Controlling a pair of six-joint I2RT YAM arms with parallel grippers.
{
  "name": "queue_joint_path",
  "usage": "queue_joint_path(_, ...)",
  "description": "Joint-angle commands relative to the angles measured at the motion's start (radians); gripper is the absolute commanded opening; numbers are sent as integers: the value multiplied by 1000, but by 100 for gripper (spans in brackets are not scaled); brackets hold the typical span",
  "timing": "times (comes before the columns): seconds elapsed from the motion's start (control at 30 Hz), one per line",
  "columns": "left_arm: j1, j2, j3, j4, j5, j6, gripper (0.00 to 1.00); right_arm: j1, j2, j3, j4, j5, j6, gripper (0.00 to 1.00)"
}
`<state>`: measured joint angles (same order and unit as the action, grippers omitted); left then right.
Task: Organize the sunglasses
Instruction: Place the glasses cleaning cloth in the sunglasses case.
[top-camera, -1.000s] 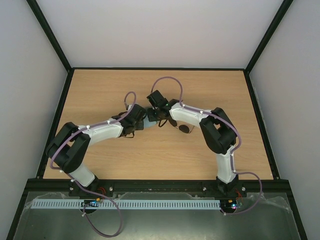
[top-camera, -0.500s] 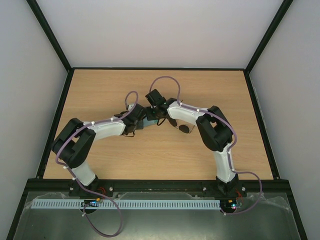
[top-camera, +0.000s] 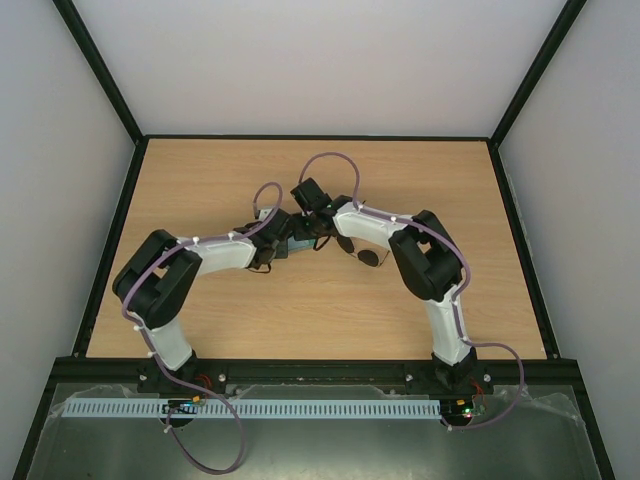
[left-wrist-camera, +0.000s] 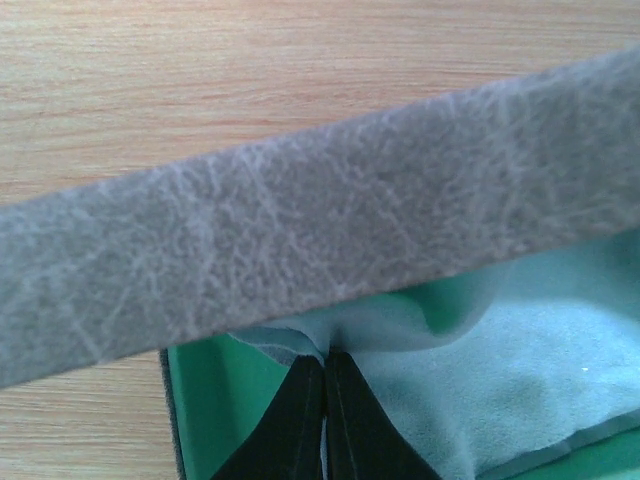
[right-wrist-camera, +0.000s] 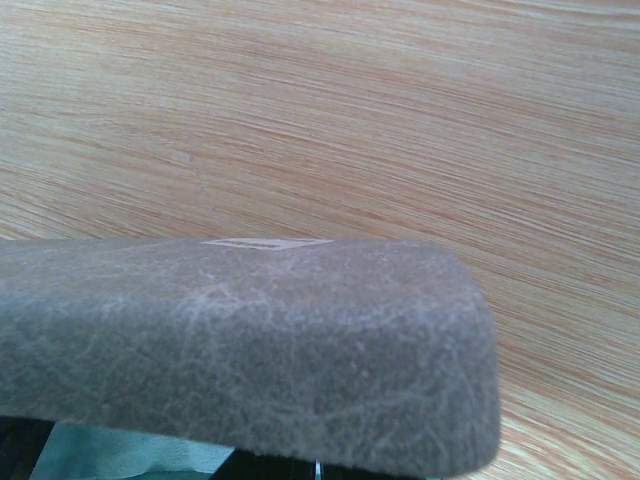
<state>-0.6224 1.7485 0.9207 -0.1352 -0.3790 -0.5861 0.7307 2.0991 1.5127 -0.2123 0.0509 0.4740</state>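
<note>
- Two tools meet at the grey case (top-camera: 297, 245) in the middle of the table (top-camera: 200, 180). What has the left tool (left-wrist-camera: 325, 385) got?
- Its fingers (left-wrist-camera: 290, 430) are pressed together on a fold of the light blue cloth (left-wrist-camera: 480, 370). The cloth lies on the green lining (left-wrist-camera: 205, 400), just under the grey lid (left-wrist-camera: 300, 230).
- And the right tool (top-camera: 316, 232)?
- Its camera shows little besides that lid, close up. I cannot tell whether it is spread or closed.
- Where are the sunglasses (top-camera: 369, 257)?
- On the table just right of the case, outside it, partly under the right forearm (top-camera: 372, 228). One dark round lens shows from above.
</note>
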Motion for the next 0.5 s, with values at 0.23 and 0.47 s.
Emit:
queue_joint_path(0.23,12,25,32,-7,-42,7,10,-12,24,3,-21,-9,-11,1)
queue_joint_path(0.47,18,15,28,-15,-46,3,21,-15,32,4,-22,-2,-11,2)
